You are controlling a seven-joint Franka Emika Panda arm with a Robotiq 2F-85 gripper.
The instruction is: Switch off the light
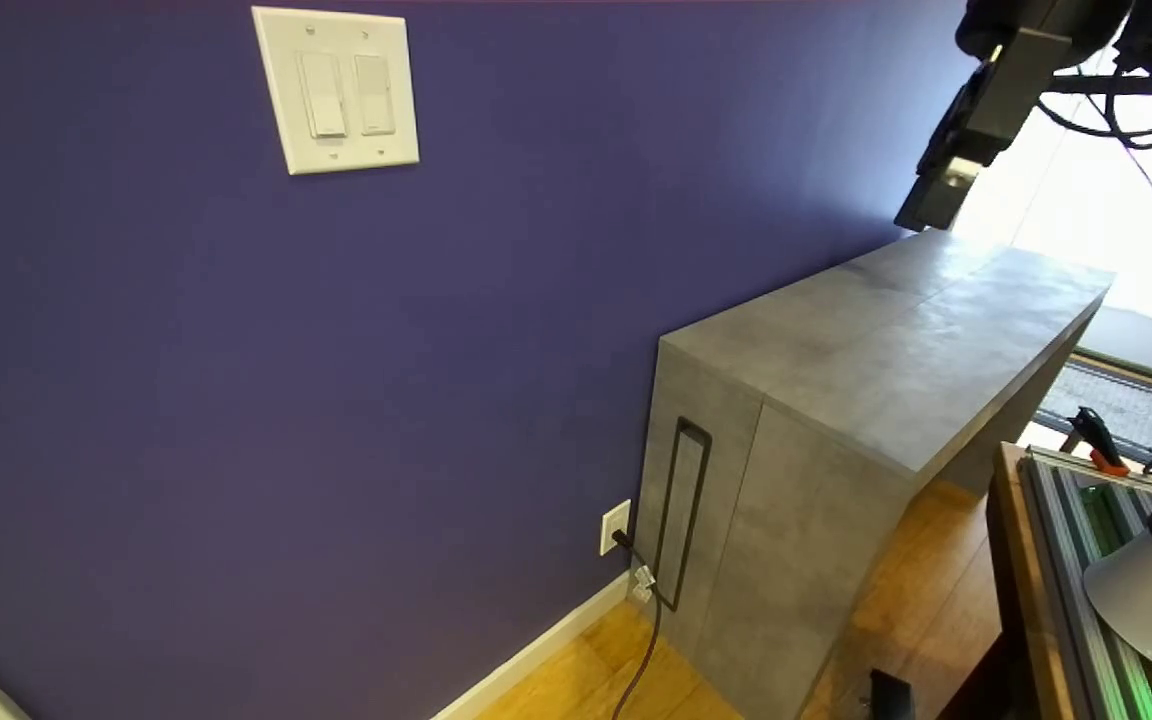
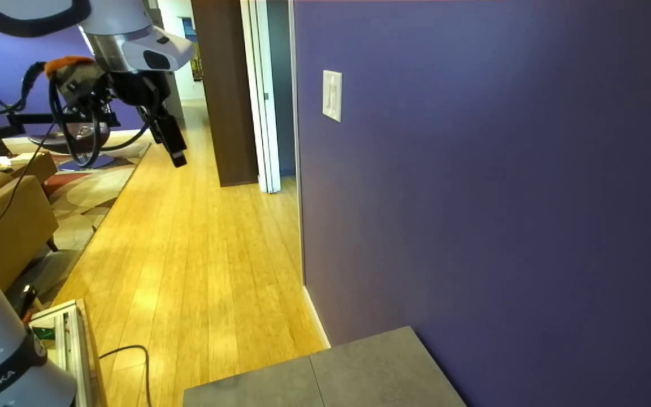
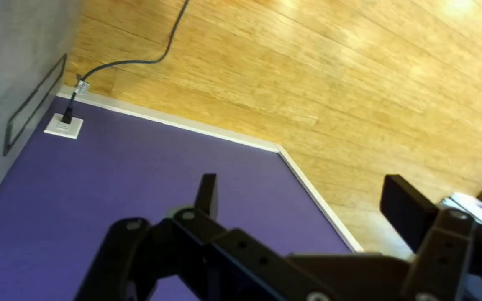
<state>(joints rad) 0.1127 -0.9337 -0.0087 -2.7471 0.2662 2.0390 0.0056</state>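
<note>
The light switch (image 1: 348, 95) is a white wall plate with two tall rocker paddles side by side, high on the purple wall. It also shows in an exterior view (image 2: 332, 96), seen at a slant. The lower end of the left paddle appears to stick out. No lamp is in view. My gripper (image 1: 928, 200) is in the air, well apart from the switch, and points downward; it also shows in an exterior view (image 2: 177, 158). In the wrist view the black fingers (image 3: 306, 196) are wide apart with nothing between them. The switch is out of the wrist view.
A grey cabinet (image 1: 836, 320) stands against the wall below. A small socket plate (image 1: 614, 527) with a black cable (image 3: 136, 62) is low on the wall. A doorway (image 2: 280, 96) lies beyond the wall's edge. Cables (image 2: 96, 141) hang from my wrist.
</note>
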